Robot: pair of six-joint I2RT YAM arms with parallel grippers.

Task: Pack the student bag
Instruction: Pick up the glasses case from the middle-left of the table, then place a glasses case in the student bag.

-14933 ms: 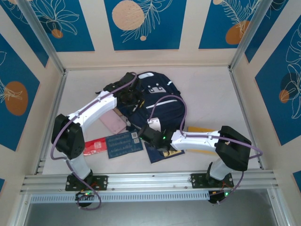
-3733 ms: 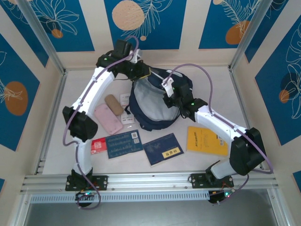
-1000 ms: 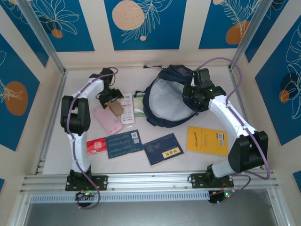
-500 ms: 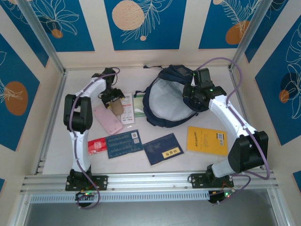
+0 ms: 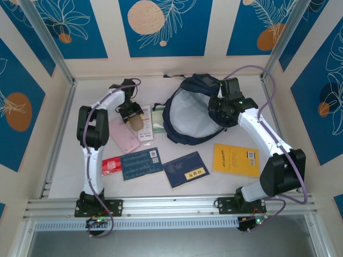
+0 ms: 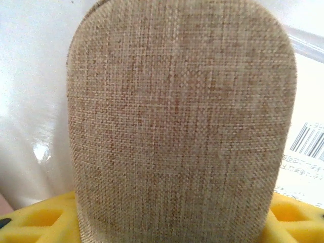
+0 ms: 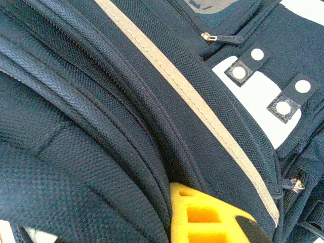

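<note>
The student bag [image 5: 199, 90] lies at the back middle of the table, its mouth held open on a pale grey lining. My right gripper [image 5: 219, 110] is shut on the bag's right rim. In the right wrist view folds of navy fabric [image 7: 101, 101] run in beside my yellow finger [image 7: 202, 215]. My left gripper [image 5: 132, 114] is down over a tan woven case [image 5: 136, 122] left of the bag. The left wrist view is close on that case [image 6: 177, 116], and a yellow finger [image 6: 35, 223] sits tight against each of its sides.
A pink case [image 5: 124, 136] lies beside the tan one, with a white packet and a pale green one between it and the bag. Along the front lie a red card [image 5: 111, 165], a blue booklet [image 5: 141, 163], a navy notebook [image 5: 185, 169] and a yellow book [image 5: 236, 159]. Frame posts stand at the corners.
My left gripper has moved across and down onto the tan case and widened around it. The right arm has risen and the bag has been opened.
</note>
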